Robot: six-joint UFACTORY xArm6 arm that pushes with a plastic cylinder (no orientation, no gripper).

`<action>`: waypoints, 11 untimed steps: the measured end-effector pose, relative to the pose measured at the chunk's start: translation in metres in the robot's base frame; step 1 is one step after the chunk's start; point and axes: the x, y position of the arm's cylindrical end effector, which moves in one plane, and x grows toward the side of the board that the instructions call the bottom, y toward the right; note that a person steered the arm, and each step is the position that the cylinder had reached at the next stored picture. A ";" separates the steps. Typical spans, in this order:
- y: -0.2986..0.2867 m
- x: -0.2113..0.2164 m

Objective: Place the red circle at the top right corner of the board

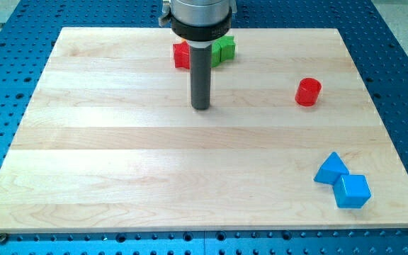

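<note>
The red circle, a short red cylinder, stands on the wooden board at the view's right, a little below the top right corner. My tip rests on the board near the top middle, well to the left of the red circle and not touching it. A red block and a green block sit just above my tip at the view's top, partly hidden behind the rod; their shapes look like stars.
A blue triangle and a blue cube lie touching each other near the board's bottom right corner. A blue perforated table surrounds the board.
</note>
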 end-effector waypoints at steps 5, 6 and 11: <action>0.167 0.019; 0.182 -0.010; 0.234 -0.078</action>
